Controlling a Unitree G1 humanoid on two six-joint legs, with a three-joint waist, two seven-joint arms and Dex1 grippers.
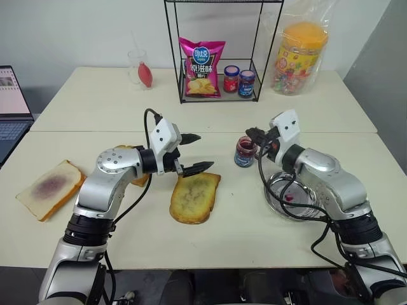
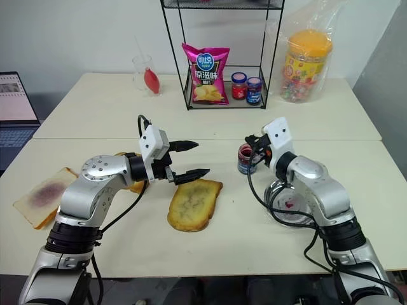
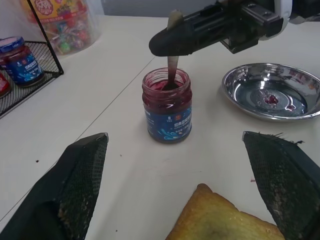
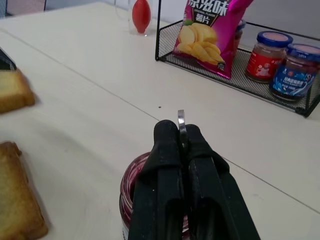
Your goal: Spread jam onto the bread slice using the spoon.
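The bread slice (image 1: 194, 197) lies flat on the table in front of me, golden-brown with a darker centre. My left gripper (image 1: 205, 151) hovers open just above the slice's far edge, with nothing between its fingers. To its right stands a small open glass jar of dark red jam (image 1: 245, 151). My right gripper (image 1: 252, 134) is over the jar and shut on the spoon (image 3: 172, 65). The spoon hangs handle-up, its bowl dipped into the jam (image 3: 167, 84). From the right wrist, the handle's tip (image 4: 181, 119) sticks out between the closed fingers.
A round steel dish (image 1: 289, 190) with jam spots sits under my right forearm. A pale slice with a purple stain (image 1: 49, 187) lies at the left, and another toast (image 1: 138, 180) behind my left arm. A wire rack (image 1: 219, 82), candy jar (image 1: 299, 57) and laptop (image 1: 11, 108) line the back.
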